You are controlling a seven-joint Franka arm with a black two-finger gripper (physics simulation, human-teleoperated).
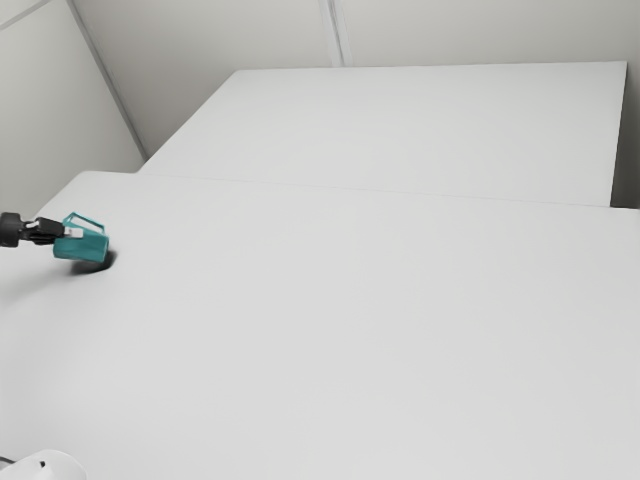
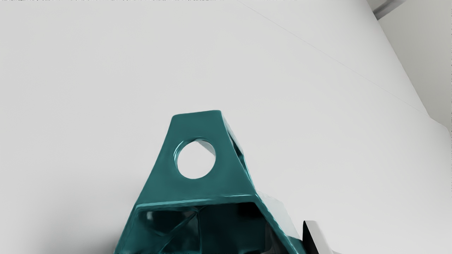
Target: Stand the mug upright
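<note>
The black hand is at the teal mug, which lies tipped on its side over the counter, not upright. Its mouth faces back toward the hand, and its angular handle, pierced by a round hole, points up away from the counter. The hand is closed on the mug and has hold of it. A dark shadow pools beneath the mug. The counter is plain, smooth white, crossed by a thin seam; beyond it rise pale grey walls with darker grey strips.
</note>
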